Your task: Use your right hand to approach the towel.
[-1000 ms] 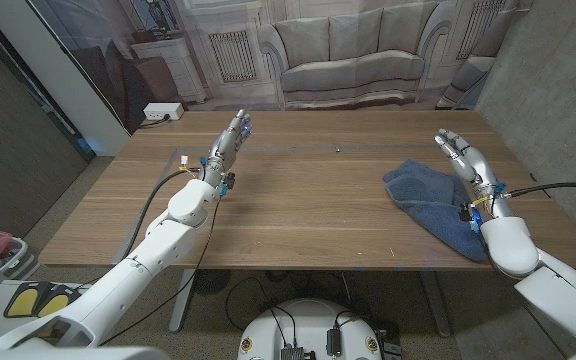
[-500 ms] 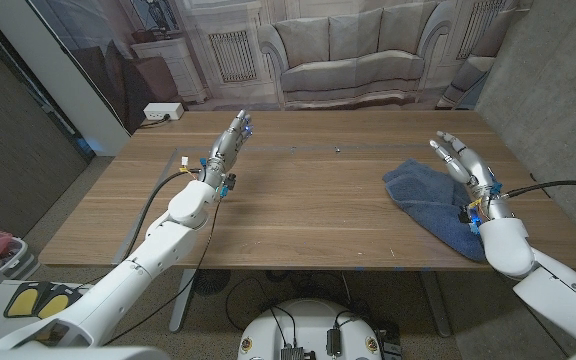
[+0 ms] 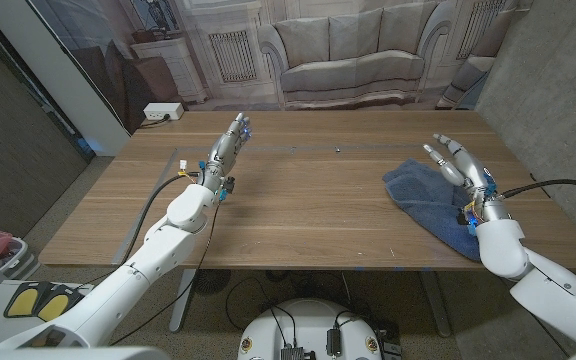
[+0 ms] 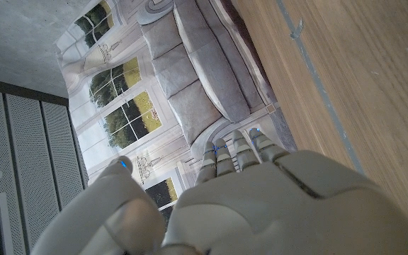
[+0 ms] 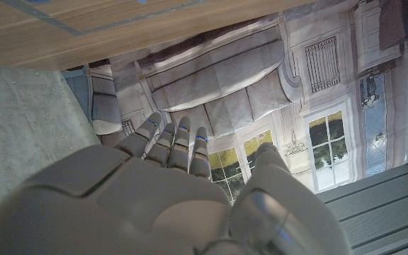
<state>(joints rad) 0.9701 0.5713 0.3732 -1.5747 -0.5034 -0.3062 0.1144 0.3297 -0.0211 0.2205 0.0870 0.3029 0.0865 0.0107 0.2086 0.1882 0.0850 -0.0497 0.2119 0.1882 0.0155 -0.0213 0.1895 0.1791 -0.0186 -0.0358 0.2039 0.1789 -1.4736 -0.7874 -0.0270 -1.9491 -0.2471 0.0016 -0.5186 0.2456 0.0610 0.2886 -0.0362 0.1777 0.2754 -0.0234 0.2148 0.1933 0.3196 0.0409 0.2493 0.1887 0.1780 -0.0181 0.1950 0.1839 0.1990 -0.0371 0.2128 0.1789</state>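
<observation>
A crumpled blue towel (image 3: 425, 196) lies on the right part of the wooden table (image 3: 308, 200), reaching to its front edge. My right hand (image 3: 459, 166) is raised over the towel's right side, fingers spread, holding nothing. In the right wrist view the same hand (image 5: 168, 191) has its fingers stretched out toward the backdrop. My left hand (image 3: 228, 143) is held up at the table's far left, fingers straight and together, with nothing in it; the left wrist view shows that hand (image 4: 246, 198) from behind.
A printed backdrop of a sofa (image 3: 353, 55) hangs behind the table. A grey concrete wall (image 3: 558, 90) stands close on the right. A white socket box (image 3: 162, 112) sits on the table at the back left. Thin tape lines (image 3: 268, 150) mark the tabletop.
My right hand has drifted a little to the left and forward over the towel, turning slightly. The left arm has stayed still.
</observation>
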